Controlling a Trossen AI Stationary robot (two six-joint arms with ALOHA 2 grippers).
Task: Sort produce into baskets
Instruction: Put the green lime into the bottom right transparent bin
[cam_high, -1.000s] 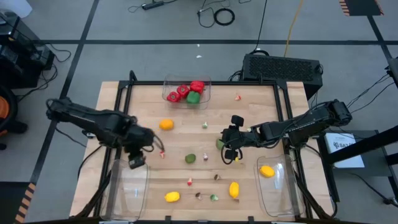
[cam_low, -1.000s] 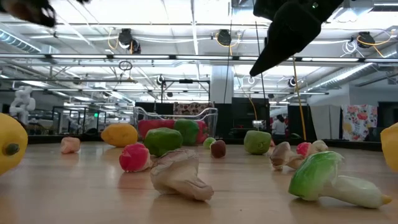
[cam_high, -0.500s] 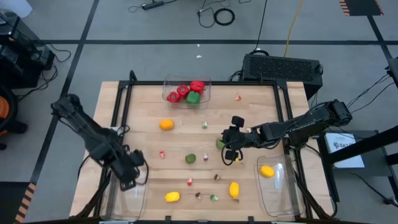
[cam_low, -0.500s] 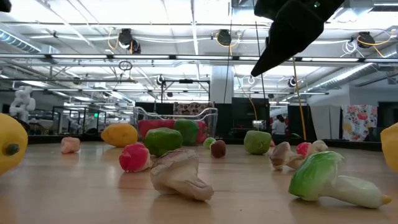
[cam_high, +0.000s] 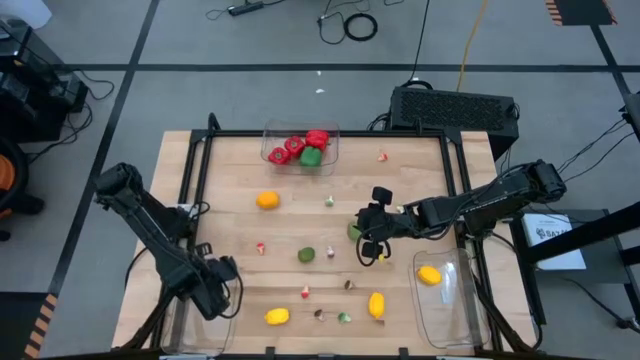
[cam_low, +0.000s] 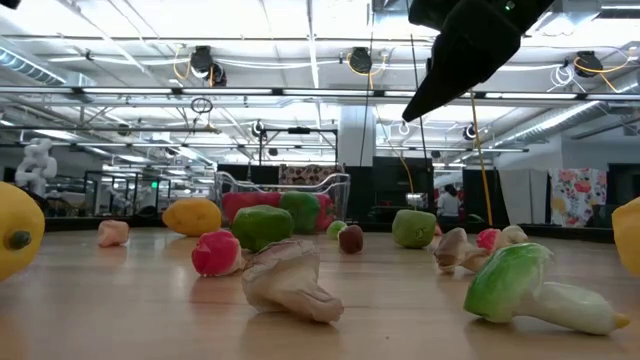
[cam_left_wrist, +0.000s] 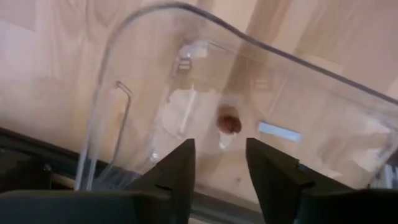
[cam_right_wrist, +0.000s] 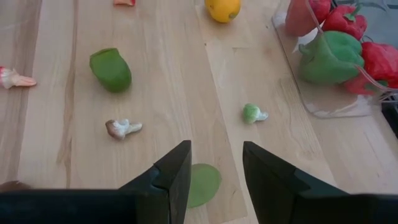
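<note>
A: What sits nearest the front edge of the table?
B: The left gripper (cam_high: 212, 297) hangs over the clear bin at the front left (cam_high: 205, 300). Its fingers (cam_left_wrist: 177, 171) stand a little apart with nothing between them, and a small brown piece (cam_left_wrist: 229, 124) lies on the bin's floor below. Just beside that bin is a yellow lemon (cam_high: 277, 316), then tiny bits and a second lemon (cam_high: 376, 304).

A: And the front right?
B: Another clear bin (cam_high: 440, 300) holds one yellow lemon (cam_high: 429, 275).

A: Where is the right gripper?
B: The right gripper (cam_high: 372, 240) hovers above the table's middle, right of centre. Its fingers (cam_right_wrist: 171, 171) are parted narrowly and grip nothing. Directly under it lies a green lime (cam_right_wrist: 203, 184). Near it, I can see a small mushroom (cam_right_wrist: 122, 127), a tiny green sprout (cam_right_wrist: 253, 113) and a larger green piece (cam_right_wrist: 111, 69).

A: Farther back?
B: An orange fruit (cam_high: 267, 200) rests on the bare wood, well apart from both arms. At the far edge, the third bin (cam_high: 330, 160) contains red peppers (cam_high: 305, 142) and a green pepper (cam_high: 311, 157). A small red bit (cam_high: 382, 156) lies to its right.
</note>
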